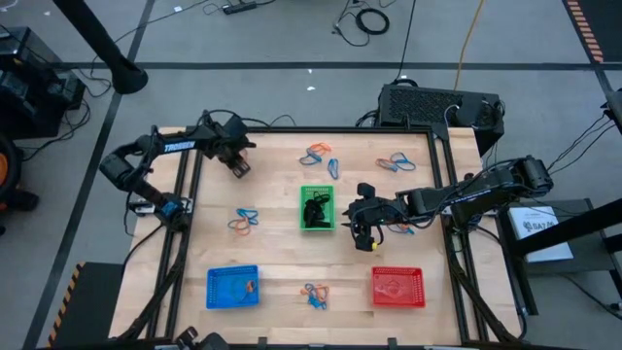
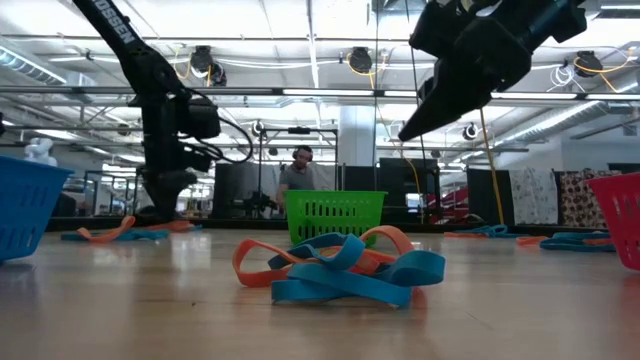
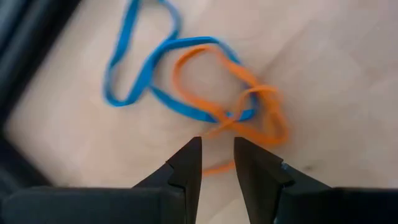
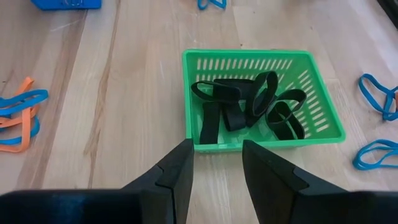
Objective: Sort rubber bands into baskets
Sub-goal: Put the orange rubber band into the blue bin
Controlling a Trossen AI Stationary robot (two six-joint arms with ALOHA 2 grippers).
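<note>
Three baskets stand on the wooden table: a blue one point(image 1: 233, 287), a green one point(image 1: 317, 207) with several black rubber bands point(image 4: 249, 102) in it, and a red one point(image 1: 397, 287). Blue and orange rubber bands lie in loose clusters at the left point(image 1: 243, 222), far middle point(image 1: 319, 156), far right point(image 1: 394, 163) and near middle point(image 2: 340, 265). My left gripper point(image 1: 239, 167) hangs over the far left, pointing steeply down, open by a narrow gap point(image 3: 217, 162) above the left cluster point(image 3: 199, 81). My right gripper point(image 1: 362, 238) hovers open point(image 4: 217, 165) just right of the green basket.
Black frame rails point(image 1: 190, 194) run along the table's sides and far edge. A black box point(image 1: 437, 105) with cables sits beyond the far right corner. More bands point(image 1: 398, 228) lie under my right arm. A person point(image 2: 300, 170) sits in the room behind the table.
</note>
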